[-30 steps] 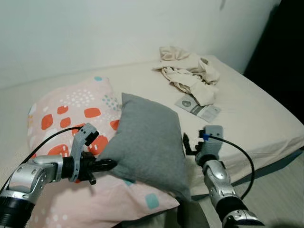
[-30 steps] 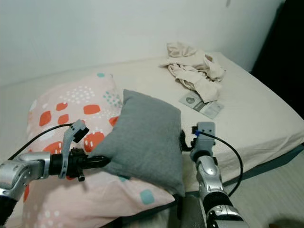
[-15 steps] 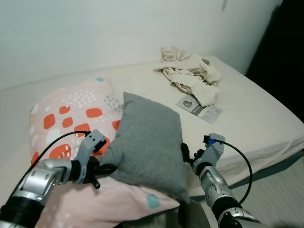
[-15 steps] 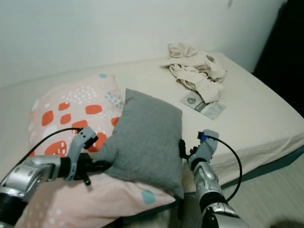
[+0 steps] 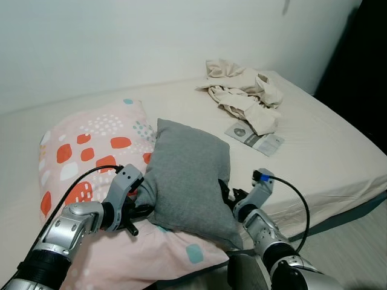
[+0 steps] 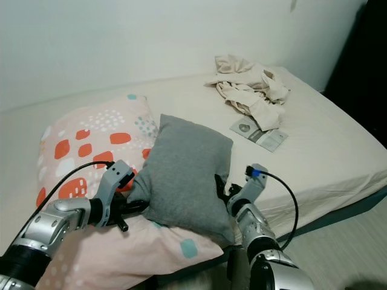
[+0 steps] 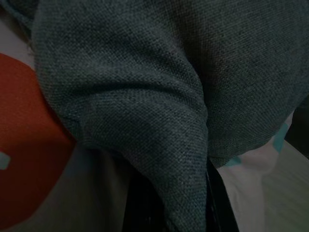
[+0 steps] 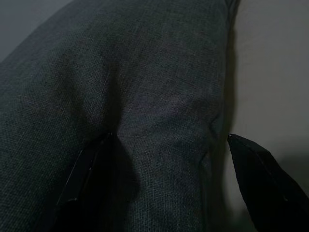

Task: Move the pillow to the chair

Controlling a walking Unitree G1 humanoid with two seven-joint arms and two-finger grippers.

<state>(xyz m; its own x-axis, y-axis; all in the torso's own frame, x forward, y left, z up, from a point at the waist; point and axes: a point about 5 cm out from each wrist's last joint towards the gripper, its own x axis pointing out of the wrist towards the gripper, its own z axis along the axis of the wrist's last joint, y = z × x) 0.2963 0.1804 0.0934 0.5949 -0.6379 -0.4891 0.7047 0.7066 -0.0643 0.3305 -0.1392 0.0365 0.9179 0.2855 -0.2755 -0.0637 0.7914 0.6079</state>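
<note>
Pinching the pillow (image 5: 188, 175) at frame centre, your left gripper (image 5: 143, 211) was clamped on its corner; your right gripper (image 5: 225, 194) straddled its edge, fingers apart.

Both arms have come closer to the grey pillow (image 5: 190, 175) than one second ago. The left tool (image 5: 140, 210) now presses into its left near corner, pinching a fold of fabric. The right tool (image 5: 225, 194) has moved left, and its fingers (image 8: 263, 186) now straddle the pillow's right edge, denting it.

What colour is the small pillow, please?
Plain grey pillow; clearest in the left eye view.
</note>
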